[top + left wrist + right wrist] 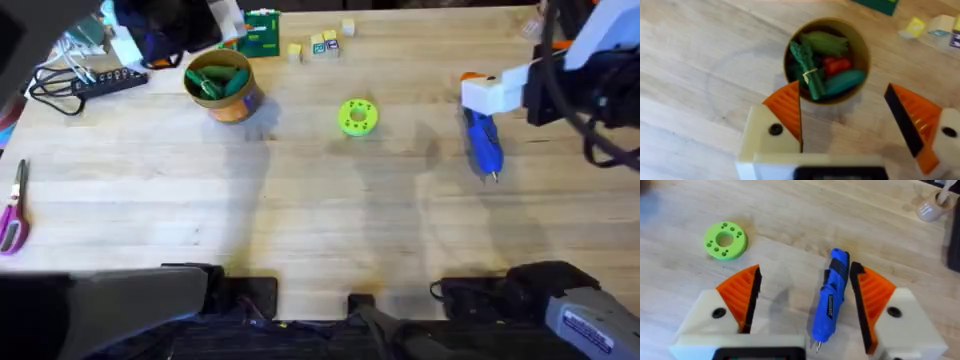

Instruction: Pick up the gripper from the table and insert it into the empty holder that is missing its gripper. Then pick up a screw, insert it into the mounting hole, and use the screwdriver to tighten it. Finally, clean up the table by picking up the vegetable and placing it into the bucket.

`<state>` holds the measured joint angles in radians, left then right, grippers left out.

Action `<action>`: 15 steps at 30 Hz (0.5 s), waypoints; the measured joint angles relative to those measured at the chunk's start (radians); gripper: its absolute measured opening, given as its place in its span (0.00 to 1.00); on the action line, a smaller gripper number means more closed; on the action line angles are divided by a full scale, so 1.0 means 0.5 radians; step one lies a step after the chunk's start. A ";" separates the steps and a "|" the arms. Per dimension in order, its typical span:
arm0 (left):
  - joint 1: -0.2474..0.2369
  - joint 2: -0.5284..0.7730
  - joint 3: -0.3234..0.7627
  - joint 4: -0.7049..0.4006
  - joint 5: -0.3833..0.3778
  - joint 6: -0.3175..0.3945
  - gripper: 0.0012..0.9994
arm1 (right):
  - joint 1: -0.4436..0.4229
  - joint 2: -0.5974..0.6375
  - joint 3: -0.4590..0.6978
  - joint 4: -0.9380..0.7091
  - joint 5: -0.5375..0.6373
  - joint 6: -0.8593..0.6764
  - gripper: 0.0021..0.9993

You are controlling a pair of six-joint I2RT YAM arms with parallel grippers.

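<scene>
Between right gripper (805, 305) pads: nothing

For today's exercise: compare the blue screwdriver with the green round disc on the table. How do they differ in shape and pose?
The screwdriver is long and blue with a thin metal tip; the green disc is round and flat, with a centre hole ringed by smaller holes. The screwdriver lies below the right gripper's open fingers; the disc lies apart from it. Both rest flat on the table.

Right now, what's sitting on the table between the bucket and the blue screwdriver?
The green round disc lies between the bucket and the screwdriver; the overhead view shows it.
</scene>
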<state>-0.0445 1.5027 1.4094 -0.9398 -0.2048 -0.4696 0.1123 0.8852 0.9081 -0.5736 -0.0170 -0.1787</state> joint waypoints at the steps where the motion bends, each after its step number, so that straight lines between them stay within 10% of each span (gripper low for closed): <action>1: -0.005 -0.062 0.004 -0.005 0.041 0.079 0.99 | 0.000 0.000 0.050 -0.060 0.000 0.001 0.99; 9: -0.374 -0.486 0.041 -0.244 0.401 0.854 0.99 | 0.000 -0.018 0.456 -0.669 0.000 0.002 0.99; 15: -0.692 -0.610 0.041 -0.420 0.463 1.129 0.99 | 0.000 -0.044 0.564 -0.889 0.000 0.008 0.99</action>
<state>-0.3904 1.1976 1.4300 -1.1495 0.0266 0.0949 0.1123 0.8632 1.1899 -1.0180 -0.0170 -0.1749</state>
